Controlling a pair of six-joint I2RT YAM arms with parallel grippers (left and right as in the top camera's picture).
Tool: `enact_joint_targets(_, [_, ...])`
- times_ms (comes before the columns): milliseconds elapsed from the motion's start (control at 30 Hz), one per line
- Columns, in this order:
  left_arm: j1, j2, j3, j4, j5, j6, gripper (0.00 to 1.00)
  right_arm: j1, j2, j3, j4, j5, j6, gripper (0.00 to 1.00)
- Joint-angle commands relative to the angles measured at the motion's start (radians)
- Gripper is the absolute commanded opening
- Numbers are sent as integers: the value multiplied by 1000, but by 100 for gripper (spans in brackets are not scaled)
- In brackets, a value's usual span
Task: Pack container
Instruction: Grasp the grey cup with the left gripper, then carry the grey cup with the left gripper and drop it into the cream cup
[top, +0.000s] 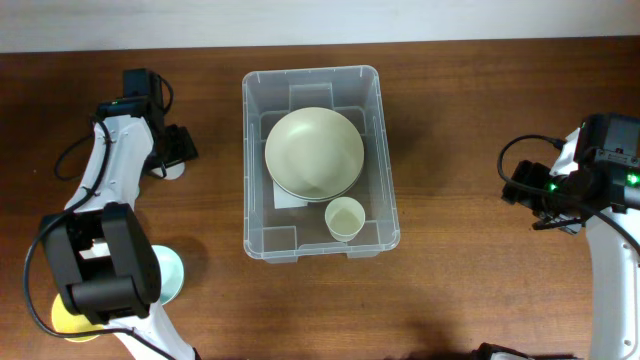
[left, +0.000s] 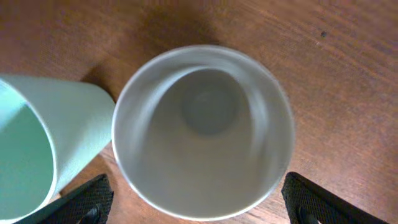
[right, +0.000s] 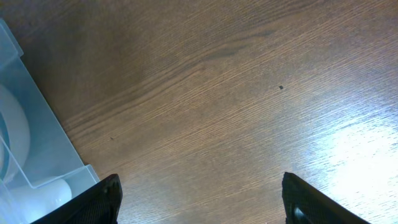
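Note:
The clear plastic container (top: 262, 235) stands at the table's middle. It holds stacked pale green bowls (top: 313, 152) and a small pale cup (top: 344, 218). Its corner shows in the right wrist view (right: 37, 134). My left gripper (left: 199, 205) is open at the left (top: 100, 268), right above an upright white cup (left: 205, 130), one finger on each side and not touching it. My arm partly hides this cup in the overhead view. A mint green cup (left: 37, 143) stands against its left side. My right gripper (right: 199, 199) is open and empty over bare wood, right of the container (top: 520, 190).
In the overhead view the mint green cup (top: 172, 275) and a yellow item (top: 55, 320) peek out from under my left arm near the front left edge. Cables trail from both arms. The table is brown wood.

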Motion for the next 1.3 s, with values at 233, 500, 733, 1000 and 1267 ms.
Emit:
enact_joint_targets(233, [-49, -5, 57, 37, 2, 60, 89, -2, -6, -5, -1, -2, -10, 78])
enact_joint_targets(500, [-52, -5, 93, 57, 0, 66, 89, -2, -6, -5, 0, -2, -10, 78])
enact_joint_targets(733, [-89, 21, 93, 100, 3, 89, 89, -2, -6, -5, 0, -2, -10, 78])
enact_joint_targets(1000, [-91, 133, 93, 88, 3, 89, 77, -2, -6, -5, 0, -2, -10, 78])
enact_joint_targets(1267, [-95, 134, 94, 78, 11, 89, 1, -2, -6, -5, 0, -1, -10, 78])
